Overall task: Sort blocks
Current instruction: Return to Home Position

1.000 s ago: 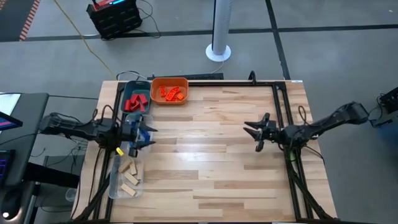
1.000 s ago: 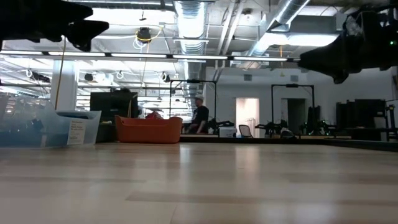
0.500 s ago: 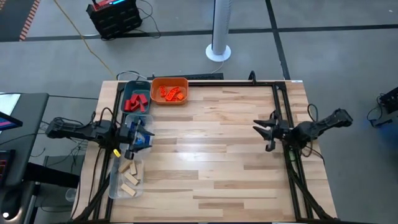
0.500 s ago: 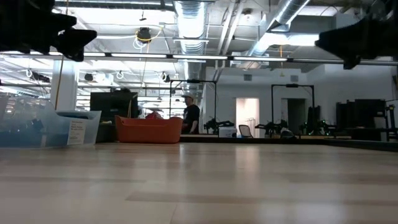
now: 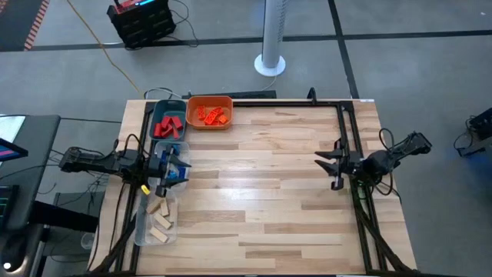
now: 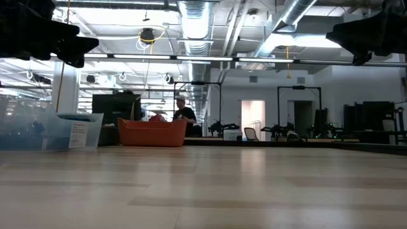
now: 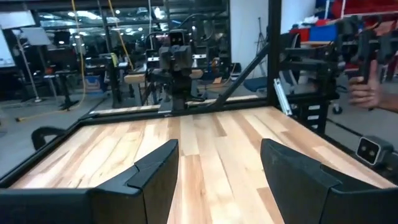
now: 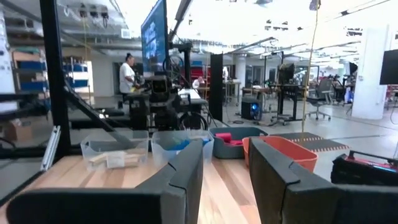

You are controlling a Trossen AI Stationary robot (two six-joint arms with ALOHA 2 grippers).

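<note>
Hovering above the left-edge trays [image 5: 189,108], left gripper [image 5: 175,168] has fingers spread, empty. Right gripper [image 5: 329,164], at the right edge, also spread and empty. Blocks [image 5: 209,115] lie in the trays.

Grey floor [image 5: 415,69] — white pillar [image 5: 274,35].

High view straight down; low view level across table [image 6: 203,191]; wrist views face each other.

The wooden table [image 5: 261,196] bears an orange tray [image 5: 209,98], teal tray [image 5: 169,105], clear trays [image 5: 145,231] — near its left edge.
</note>
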